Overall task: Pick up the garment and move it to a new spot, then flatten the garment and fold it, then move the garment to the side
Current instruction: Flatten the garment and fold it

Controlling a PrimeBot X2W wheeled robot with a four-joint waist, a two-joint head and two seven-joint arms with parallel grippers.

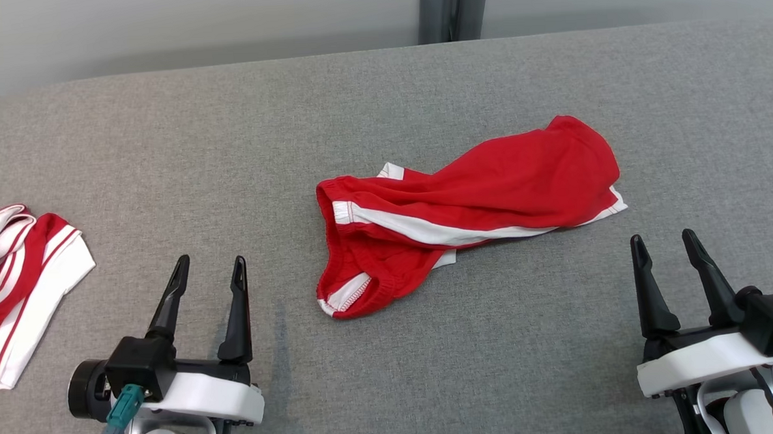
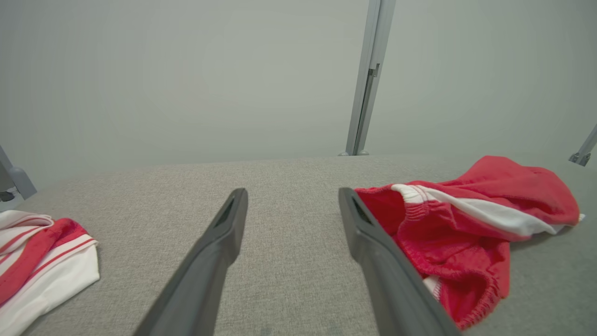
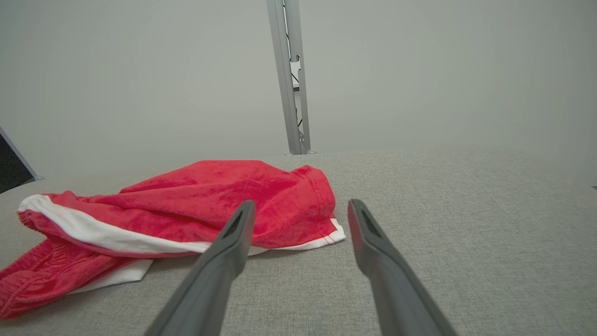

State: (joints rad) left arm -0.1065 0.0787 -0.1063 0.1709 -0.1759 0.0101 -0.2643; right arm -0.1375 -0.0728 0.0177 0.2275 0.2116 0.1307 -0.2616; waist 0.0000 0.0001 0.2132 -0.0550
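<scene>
crumpled red garment [image 1: 464, 200] left mid-table, pickup not yet begun

the garment is bunched on the grey table [image 1: 161, 135], ahead of and between both grippers. the left gripper [image 1: 210, 259] and right gripper [image 1: 661, 235] are spread wide, empty, touching nothing. the lift is judged best taken at the elastic waistband [image 1: 329, 272] and the opposite hem [image 1: 610, 187], so the cloth is carried hanging straight, not balled
</scene>
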